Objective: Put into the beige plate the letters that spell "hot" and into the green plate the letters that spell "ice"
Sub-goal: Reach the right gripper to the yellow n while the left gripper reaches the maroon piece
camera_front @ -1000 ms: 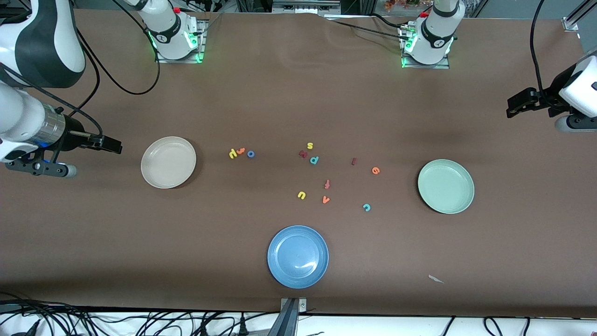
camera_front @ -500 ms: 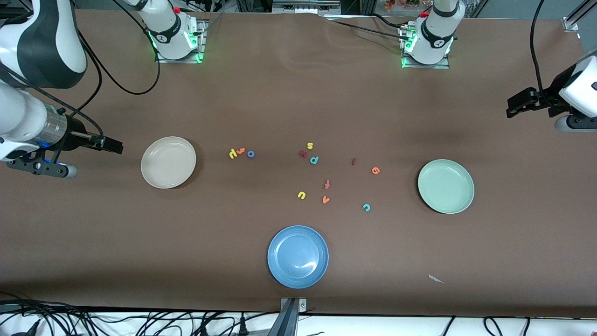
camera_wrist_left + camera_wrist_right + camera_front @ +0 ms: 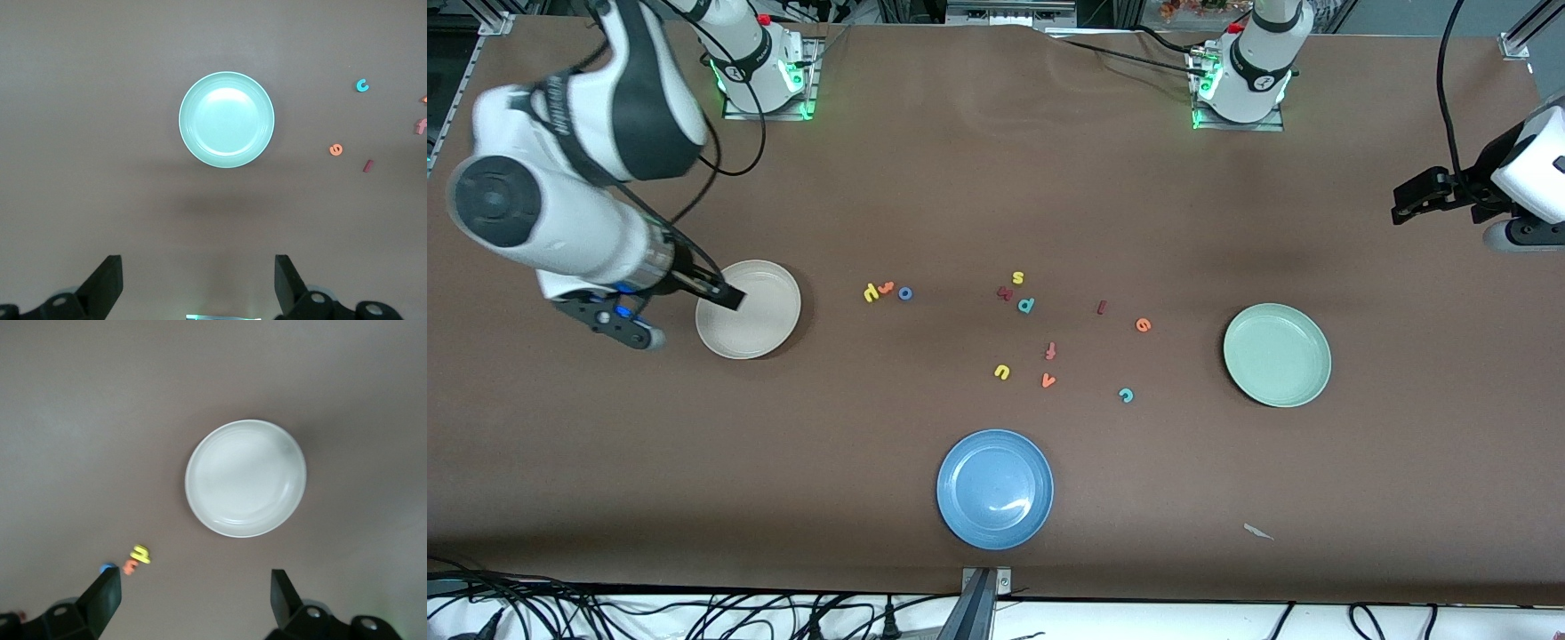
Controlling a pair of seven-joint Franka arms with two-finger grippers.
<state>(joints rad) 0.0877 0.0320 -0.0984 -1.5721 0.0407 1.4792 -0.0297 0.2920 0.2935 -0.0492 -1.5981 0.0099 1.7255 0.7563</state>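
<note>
Your right tool (image 3: 725, 296) hung wide open and empty over the rim of the round cream-beige plate (image 3: 760, 320), which sat toward the right arm's end of the tabletop (image 3: 960, 178). The yellow foam h (image 3: 871, 292), orange foam t (image 3: 886, 286) and blue foam ring o (image 3: 905, 293) lay in a tight cluster on the tabletop beside that plate, toward the middle, well apart from the tool. Your left tool (image 3: 1405, 200) waited high over the left arm's end of the tabletop, its fingers (image 3: 107, 283) spread wide and holding nothing; the round pale mint-green plate (image 3: 1277, 355) lay empty nearby. The dark red foam bar i (image 3: 1102, 308), orange foam e (image 3: 1144, 325) and teal foam c (image 3: 1126, 395) lay scattered between that plate and the middle.

Compared with half a second before, your right arm had swung in from the tabletop's end so its tool reached the beige plate; the left arm and every letter stayed put.

The tabletop was covered in plain brown material. A round blue plate (image 3: 994, 489) sat near the edge closest to the front camera, and cables trailed along that edge.
</note>
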